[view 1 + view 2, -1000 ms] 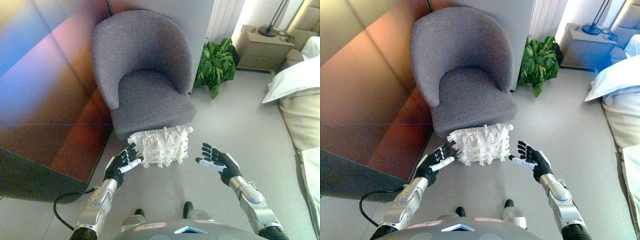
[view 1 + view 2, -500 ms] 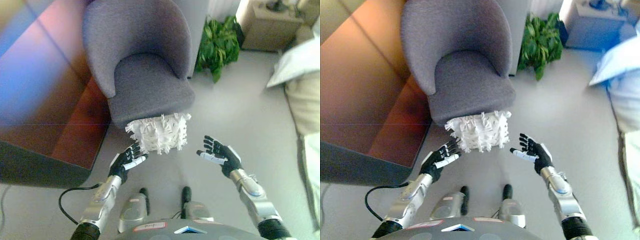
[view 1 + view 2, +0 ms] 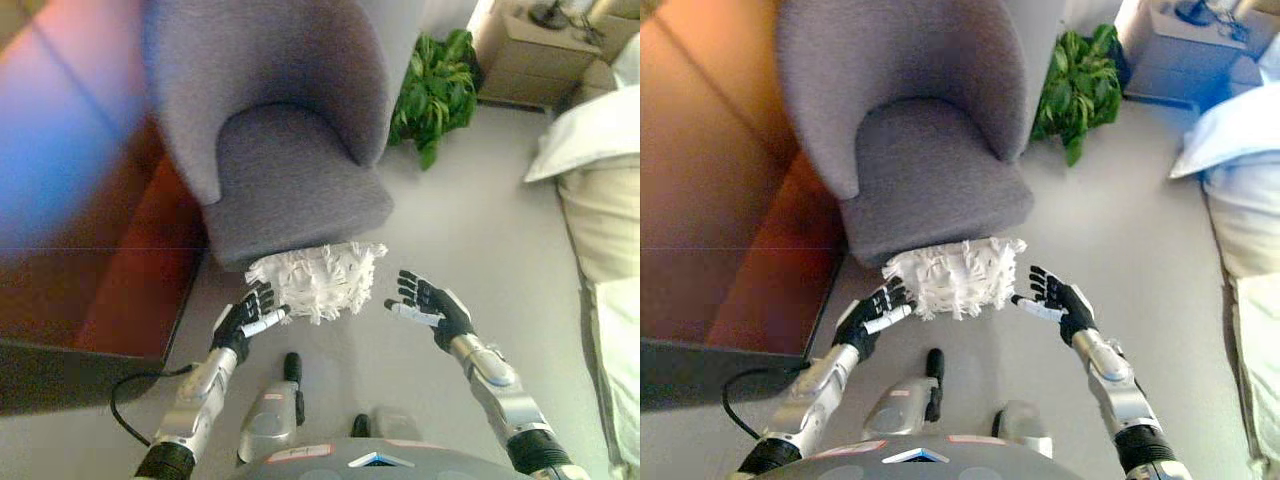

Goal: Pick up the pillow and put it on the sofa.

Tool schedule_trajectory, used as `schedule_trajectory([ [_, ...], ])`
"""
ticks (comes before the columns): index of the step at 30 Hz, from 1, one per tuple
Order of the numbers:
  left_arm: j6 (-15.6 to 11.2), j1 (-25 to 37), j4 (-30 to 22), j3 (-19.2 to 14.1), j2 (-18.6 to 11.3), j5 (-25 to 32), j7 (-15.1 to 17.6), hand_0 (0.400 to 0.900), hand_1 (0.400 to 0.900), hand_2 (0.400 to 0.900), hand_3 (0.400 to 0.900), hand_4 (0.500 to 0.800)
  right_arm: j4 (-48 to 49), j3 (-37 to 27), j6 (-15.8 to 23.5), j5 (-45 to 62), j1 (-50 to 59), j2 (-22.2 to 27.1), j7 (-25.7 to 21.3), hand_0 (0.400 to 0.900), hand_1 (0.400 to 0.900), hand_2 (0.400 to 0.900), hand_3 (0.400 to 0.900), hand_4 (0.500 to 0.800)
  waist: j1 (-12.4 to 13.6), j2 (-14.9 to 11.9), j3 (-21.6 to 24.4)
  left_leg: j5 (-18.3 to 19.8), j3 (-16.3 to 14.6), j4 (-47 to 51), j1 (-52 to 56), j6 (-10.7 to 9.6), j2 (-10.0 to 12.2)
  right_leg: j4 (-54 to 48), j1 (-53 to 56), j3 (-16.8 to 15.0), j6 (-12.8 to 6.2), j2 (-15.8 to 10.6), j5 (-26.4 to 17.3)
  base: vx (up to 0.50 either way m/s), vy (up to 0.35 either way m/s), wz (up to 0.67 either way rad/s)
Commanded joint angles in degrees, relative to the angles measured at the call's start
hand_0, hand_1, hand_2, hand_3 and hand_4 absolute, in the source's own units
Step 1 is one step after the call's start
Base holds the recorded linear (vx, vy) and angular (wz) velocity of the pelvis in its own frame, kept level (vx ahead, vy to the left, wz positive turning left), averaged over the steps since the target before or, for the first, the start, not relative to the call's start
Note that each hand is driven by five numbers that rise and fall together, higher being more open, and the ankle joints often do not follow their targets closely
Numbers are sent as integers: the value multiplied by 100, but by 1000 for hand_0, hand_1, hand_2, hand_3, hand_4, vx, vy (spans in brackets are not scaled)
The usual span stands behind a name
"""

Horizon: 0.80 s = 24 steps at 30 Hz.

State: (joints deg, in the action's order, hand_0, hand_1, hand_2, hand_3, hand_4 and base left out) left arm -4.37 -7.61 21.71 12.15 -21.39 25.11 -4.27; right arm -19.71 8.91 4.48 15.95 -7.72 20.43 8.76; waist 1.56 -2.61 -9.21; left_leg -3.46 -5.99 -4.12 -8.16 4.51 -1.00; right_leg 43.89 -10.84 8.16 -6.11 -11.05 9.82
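The white fringed pillow (image 3: pixel 318 281) lies on the floor against the front edge of the grey sofa (image 3: pixel 290 190), long axis crosswise, between the open left robot hand (image 3: pixel 246 313), above its corner, and the open right robot hand (image 3: pixel 428 305), slightly apart.

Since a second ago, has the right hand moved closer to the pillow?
Yes. The right hand has closed in leftward on the pillow, which lies against the grey sofa; the gap is narrower, not touching.

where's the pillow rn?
The white shaggy pillow sits low at centre of both eye views, against the front edge of the grey sofa seat, between the left hand and the right hand, both open.
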Motion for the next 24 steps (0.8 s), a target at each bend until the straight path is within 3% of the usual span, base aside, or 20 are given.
schedule_trajectory([
  [1,-426,187,-733,-168,-441,23,-45,900,900,900,900,800,405,-89,469,-487,327,192,-94,900,900,900,900,800,-68,44,30,135,105,204,314,42,-31,33,345,461,-309,-193,-1852,410,153,14],
  [4,-419,192,-794,-221,-487,35,-34,900,900,900,900,800,480,-194,474,-1062,334,351,-342,900,900,900,900,800,-112,19,-109,301,170,309,660,-5,-48,-785,117,1034,-270,-512,-1615,396,6,20],
  [7,-468,165,-827,-221,-519,21,-121,900,900,900,900,800,413,-317,510,-1551,459,460,-616,900,900,900,900,800,-42,-34,-285,539,265,240,786,-209,68,-2208,105,1173,-360,-901,-1678,279,-201,14],
  [9,-517,226,-733,-252,-512,-7,-94,900,900,900,900,800,418,-324,481,-1927,581,565,-746,900,900,900,900,800,-54,-138,-358,691,424,175,793,-413,145,-3468,66,982,-543,-1026,-2072,289,-339,30],
  [11,-537,313,-735,-309,-543,-3,-25,900,900,900,900,800,533,-393,436,-2237,556,640,-890,900,900,900,900,800,-134,-250,-413,895,613,92,899,-596,321,-4076,-85,438,-734,-1052,-2503,333,-344,63],
  [14,-601,429,-777,-309,-515,-46,13,900,900,900,900,800,581,-371,444,-2507,592,711,-959,900,900,900,900,800,-112,-370,-411,985,788,-26,833,-746,460,-4004,-55,472,-745,-983,-2432,232,-331,67],
  [18,-702,606,-859,-235,-394,105,174,900,900,900,900,800,515,-421,392,-3045,730,1007,-1284,900,900,900,900,800,-92,-211,-620,831,1068,-75,482,-900,716,-3620,-164,967,-621,-858,-1977,14,-231,77],
  [21,-784,821,-950,-89,-327,215,244,900,900,900,900,800,526,-377,302,-3981,946,1446,-1638,900,900,900,900,800,-171,-35,-838,693,848,-264,-48,-959,823,-3553,-281,1247,-592,-906,-1828,-121,-118,62],
  [24,-884,998,-1065,-73,-300,311,353,900,900,900,900,800,587,-158,210,-4693,1440,1798,-1793,900,900,900,900,800,-174,101,-1023,665,759,-459,-470,-962,792,-3242,-832,1161,-549,-932,-1779,-130,-12,-6],
])
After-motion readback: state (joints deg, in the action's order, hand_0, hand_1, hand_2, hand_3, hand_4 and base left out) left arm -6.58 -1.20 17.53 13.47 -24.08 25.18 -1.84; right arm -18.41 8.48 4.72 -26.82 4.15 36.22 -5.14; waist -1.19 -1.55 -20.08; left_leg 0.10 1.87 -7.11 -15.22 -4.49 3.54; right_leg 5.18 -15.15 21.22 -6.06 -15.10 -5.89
